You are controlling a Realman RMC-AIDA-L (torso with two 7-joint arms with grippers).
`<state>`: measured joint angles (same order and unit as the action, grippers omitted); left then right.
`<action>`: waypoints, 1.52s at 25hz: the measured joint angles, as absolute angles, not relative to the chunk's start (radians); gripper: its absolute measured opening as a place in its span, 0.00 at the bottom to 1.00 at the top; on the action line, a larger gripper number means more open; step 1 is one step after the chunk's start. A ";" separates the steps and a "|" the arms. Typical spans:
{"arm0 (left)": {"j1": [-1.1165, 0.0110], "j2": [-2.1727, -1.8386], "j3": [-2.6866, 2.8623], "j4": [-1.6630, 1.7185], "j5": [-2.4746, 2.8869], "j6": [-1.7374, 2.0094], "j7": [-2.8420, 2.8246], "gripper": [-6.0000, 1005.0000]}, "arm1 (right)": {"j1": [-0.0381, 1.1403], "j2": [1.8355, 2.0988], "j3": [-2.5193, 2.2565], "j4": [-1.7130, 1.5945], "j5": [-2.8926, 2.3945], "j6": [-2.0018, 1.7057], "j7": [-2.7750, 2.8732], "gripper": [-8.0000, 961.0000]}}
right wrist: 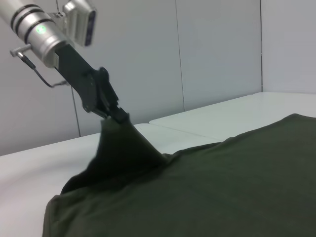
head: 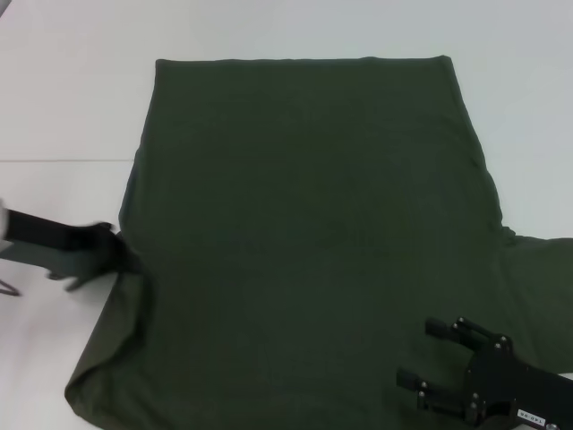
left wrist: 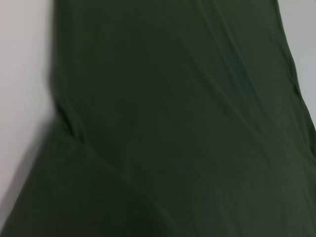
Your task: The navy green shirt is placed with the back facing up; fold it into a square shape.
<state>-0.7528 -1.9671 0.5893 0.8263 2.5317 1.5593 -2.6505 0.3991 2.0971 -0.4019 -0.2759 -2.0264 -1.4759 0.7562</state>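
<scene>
The navy green shirt (head: 304, 224) lies spread over the white table and fills most of the head view. It also fills the left wrist view (left wrist: 173, 123). My left gripper (head: 125, 253) is at the shirt's left edge, shut on the cloth. In the right wrist view the left gripper (right wrist: 118, 116) holds a peak of the shirt (right wrist: 197, 192) lifted above the table. My right gripper (head: 430, 354) is open and empty, hovering over the shirt's near right part.
The white table (head: 63, 107) shows bare to the left, behind and to the right of the shirt. A seam in the table top (head: 63, 160) runs on the left. A pale wall (right wrist: 207, 49) stands behind the table.
</scene>
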 joint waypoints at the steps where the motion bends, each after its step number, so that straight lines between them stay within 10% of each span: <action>1: -0.759 -1.997 0.614 0.824 2.531 1.538 -2.647 0.03 | 0.400 2.097 -0.402 -0.276 -2.026 -1.476 0.756 0.92; 9: -0.761 -2.081 0.657 0.778 2.531 1.454 -2.633 0.03 | 0.400 2.097 -0.402 -0.274 -2.026 -1.476 0.755 0.92; 38: -0.728 -2.088 0.615 0.707 2.477 1.321 -2.619 0.10 | 0.405 2.097 -0.402 -0.278 -2.026 -1.476 0.755 0.92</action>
<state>-0.7277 -2.0883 0.6151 0.7068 2.4765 1.3206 -2.6186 0.4050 2.0969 -0.4019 -0.2782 -2.0264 -1.4756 0.7546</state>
